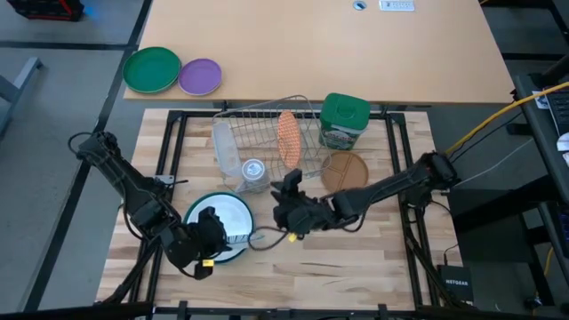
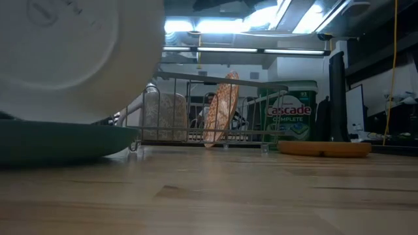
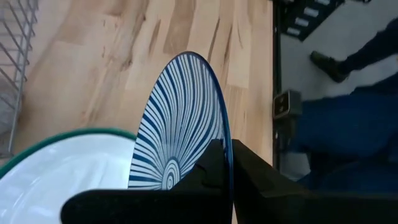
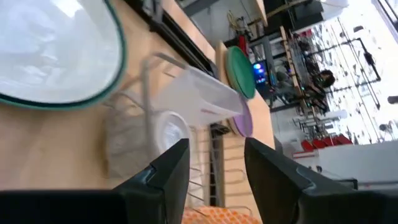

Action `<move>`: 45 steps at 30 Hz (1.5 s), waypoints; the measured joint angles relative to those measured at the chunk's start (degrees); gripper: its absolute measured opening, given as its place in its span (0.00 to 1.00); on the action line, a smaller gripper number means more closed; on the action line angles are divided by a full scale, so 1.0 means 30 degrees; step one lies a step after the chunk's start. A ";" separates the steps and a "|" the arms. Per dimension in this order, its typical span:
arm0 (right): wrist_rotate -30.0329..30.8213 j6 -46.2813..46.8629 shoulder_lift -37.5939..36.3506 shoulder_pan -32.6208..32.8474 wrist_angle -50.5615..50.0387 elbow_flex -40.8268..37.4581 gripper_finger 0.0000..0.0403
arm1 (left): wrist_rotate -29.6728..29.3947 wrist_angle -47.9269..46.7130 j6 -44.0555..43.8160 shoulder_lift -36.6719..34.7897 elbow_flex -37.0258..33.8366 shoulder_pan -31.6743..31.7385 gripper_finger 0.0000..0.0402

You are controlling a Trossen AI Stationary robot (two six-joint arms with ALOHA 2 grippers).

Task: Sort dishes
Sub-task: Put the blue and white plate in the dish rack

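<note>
The blue-and-white striped plate [image 3: 180, 118] stands on edge in my shut left gripper [image 3: 227, 152], near the table's front left [image 1: 213, 238]. Its white back [image 2: 65, 52] fills the low view's upper left. Below it a large teal-rimmed plate [image 1: 191, 209] with a white inside lies flat on the table. An orange speckled plate [image 1: 288, 138] stands upright in the wire rack [image 1: 267, 116]. A brown plate [image 1: 345, 171] lies flat right of the rack. My right gripper [image 1: 286, 188] hovers open between the teal plate and the rack, with nothing between its fingers [image 4: 168, 168]. My left gripper pinches the striped plate's rim [image 3: 225, 134] between its two fingers, one on the striped face and one on the back. The fingers slant downward. The plate stands on edge, reaching away from the fingers over the teal plate; I cannot tell whether its lower rim touches.
Clear plastic containers [image 1: 229, 147] sit in the rack's left part. A green lidded canister [image 1: 344, 120] stands right of the rack. Green [image 1: 151, 69] and purple [image 1: 200, 76] plates lie on the far table. Bare wood lies along the near edge [image 1: 356, 267].
</note>
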 joint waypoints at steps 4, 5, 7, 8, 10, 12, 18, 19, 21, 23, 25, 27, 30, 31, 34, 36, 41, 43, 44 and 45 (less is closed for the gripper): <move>-0.0042 -0.0078 -0.0899 -0.0908 -0.0991 0.0000 0.39 | -0.0087 -0.0043 -0.0307 0.0000 0.0649 0.0458 0.00; -0.0047 -0.0110 -0.1151 -0.1146 -0.1191 0.0000 0.39 | -0.0113 -0.0008 -0.0514 0.0000 0.0809 0.0602 0.00; -0.0047 -0.0169 -0.1780 -0.1658 -0.1556 0.0000 0.39 | -0.0113 -0.0006 -0.0963 0.0000 0.1129 0.0914 0.00; -0.0058 -0.0181 -0.2123 -0.1918 -0.1707 0.0000 0.39 | -0.0113 0.0014 -0.1149 0.0000 0.1289 0.1086 0.00; -0.0333 -0.0231 -0.2776 -0.2469 -0.2146 0.0000 0.39 | -0.0147 0.0371 -0.1492 0.0000 0.1502 0.1485 0.00; -0.0918 -0.0247 -0.3420 -0.3071 -0.2283 0.0000 0.39 | -0.0145 0.1063 -0.1584 0.0000 0.1685 0.1912 0.00; -0.3567 -0.0293 -0.5359 -0.5158 -0.2668 0.0000 0.39 | -0.0170 0.3264 -0.1963 -0.0015 0.2235 0.3551 0.00; -0.3862 -0.0422 -0.5623 -0.5516 -0.2705 0.0000 0.39 | -0.0181 0.3469 -0.2223 -0.0015 0.2340 0.3888 0.00; -0.4121 -0.0809 -0.6165 -0.6192 -0.3014 0.0000 0.39 | -0.0277 0.3916 -0.2869 -0.0015 0.2502 0.4605 0.00; -0.4278 -0.1185 -0.6763 -0.6892 -0.3079 0.0000 0.39 | -0.0275 0.4286 -0.3478 -0.0015 0.2658 0.5364 0.00; -0.4419 -0.1563 -0.7302 -0.7598 -0.3067 0.0000 0.39 | -0.0274 0.4444 -0.3948 -0.0015 0.2763 0.6139 0.00; -0.4432 -0.1960 -0.7748 -0.8257 -0.3060 0.0000 0.39 | -0.0279 0.5031 -0.4194 -0.0015 0.2819 0.6878 0.00; -0.4429 -0.2644 -0.8402 -0.9311 -0.3062 0.0000 0.39 | -0.0275 0.6117 -0.4307 -0.0015 0.2821 0.7930 0.00; -0.4429 -0.2777 -0.8625 -0.9678 -0.3057 0.0000 0.39 | -0.0280 0.6373 -0.4306 -0.0022 0.2826 0.8267 0.00; -0.4718 -0.3440 -0.9184 -1.0876 -0.3044 0.0000 0.39 | -0.0259 0.6709 -0.4874 -0.0022 0.2826 0.9314 0.00; -0.5515 -0.3671 -0.9517 -1.1774 -0.3047 0.0000 0.39 | -0.0278 0.6498 -0.5116 -0.0022 0.2826 1.0030 0.00; -0.8590 -0.3684 -1.0048 -1.4278 -0.3041 0.0000 0.39 | -0.0353 0.6384 -0.5442 -0.0022 0.2826 1.1745 0.00; -0.9493 -0.3663 -1.0064 -1.5247 -0.3001 0.0000 0.39 | -0.0338 0.6364 -0.5465 -0.0075 0.2826 1.2359 0.00; -0.9787 -0.3657 -1.0064 -1.5722 -0.3039 0.0000 0.39 | -0.0331 0.6185 -0.5478 -0.0128 0.2826 1.2652 0.00; -1.0030 -0.3651 -1.0058 -1.6230 -0.3073 0.0000 0.39 | -0.0339 0.5878 -0.5504 -0.0224 0.2826 1.2955 0.00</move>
